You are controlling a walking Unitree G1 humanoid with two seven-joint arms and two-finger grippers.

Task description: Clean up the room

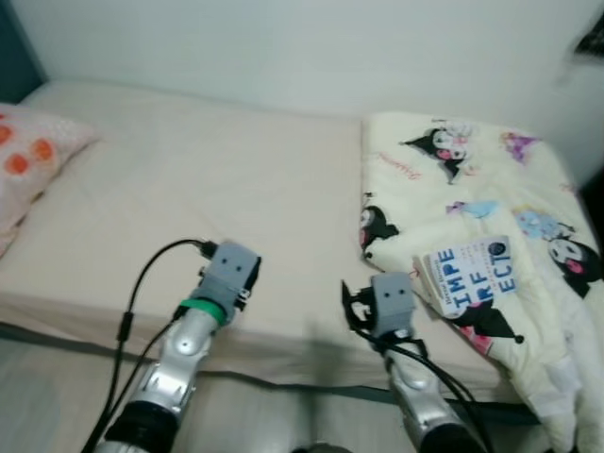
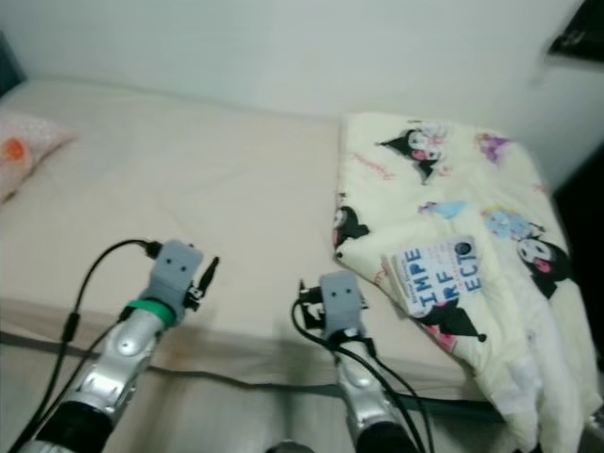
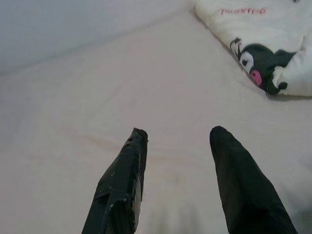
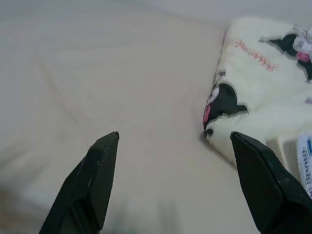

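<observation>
Left eye view — both grippers, left gripper (image 3: 175, 134) and right gripper (image 4: 175, 136), wide apart above bed (image 1: 236, 189) — blanket (image 1: 472, 189) beside.

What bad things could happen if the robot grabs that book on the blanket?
The book lies on the soft, rumpled blanket, so the right gripper, open now, might pinch blanket along with it and drag the blanket out of place. The book also sits near the bed's front edge, so a nudge could perhaps slide it off. The left gripper hangs open over bare sheet, out of the way.
</observation>
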